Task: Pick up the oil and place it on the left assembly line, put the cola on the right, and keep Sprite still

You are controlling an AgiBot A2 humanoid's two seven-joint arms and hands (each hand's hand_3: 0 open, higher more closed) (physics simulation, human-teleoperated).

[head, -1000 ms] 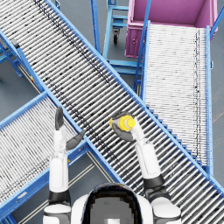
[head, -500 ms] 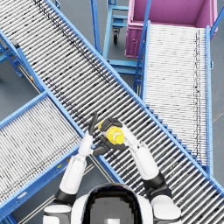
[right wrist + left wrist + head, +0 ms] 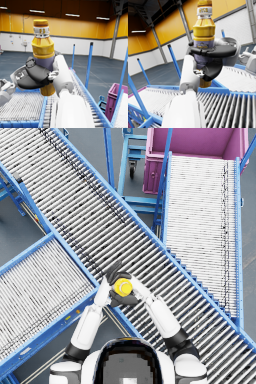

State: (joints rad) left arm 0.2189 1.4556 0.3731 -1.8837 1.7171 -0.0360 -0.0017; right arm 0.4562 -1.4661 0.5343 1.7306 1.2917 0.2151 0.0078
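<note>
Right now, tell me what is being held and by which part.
The oil bottle, upright, gripped by both the left hand and the right hand around its labelled middle; cap and shoulder stand free.

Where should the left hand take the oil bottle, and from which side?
Take it round the labelled middle, coming in level from the side. The oil bottle stands upright, and its yellow shoulder bulges wider just above the label, so it cannot slide down out of the grip. The right hand grips one side there; the left hand wraps the opposite side.
</note>
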